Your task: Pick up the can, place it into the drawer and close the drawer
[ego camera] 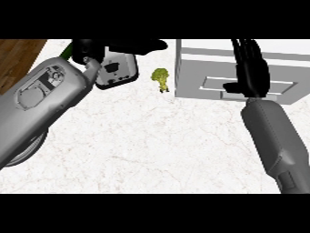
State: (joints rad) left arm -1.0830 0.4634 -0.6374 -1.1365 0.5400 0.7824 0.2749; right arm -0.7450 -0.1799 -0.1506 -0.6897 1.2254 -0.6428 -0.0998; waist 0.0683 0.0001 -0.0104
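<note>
No can shows plainly. A narrow green strip [67, 48] peeks out behind my left wrist, and I cannot tell what it is. My left hand [114, 68] is raised at the upper left, its back turned to the view, so whatever lies under it is hidden. A white drawer unit [197, 68] stands at the upper right, its front panel carrying a recessed handle [214, 84]. The front looks flush with the unit. My right hand [251, 68] lies over that front beside the handle, open, with its fingers straight and pointing away from me.
A small green broccoli floret [161, 78] sits on the white marble counter [150, 145] between my left hand and the drawer unit. Brown wooden floor [6, 59] shows past the counter's left edge. My grey left forearm [30, 109] covers much of the left side.
</note>
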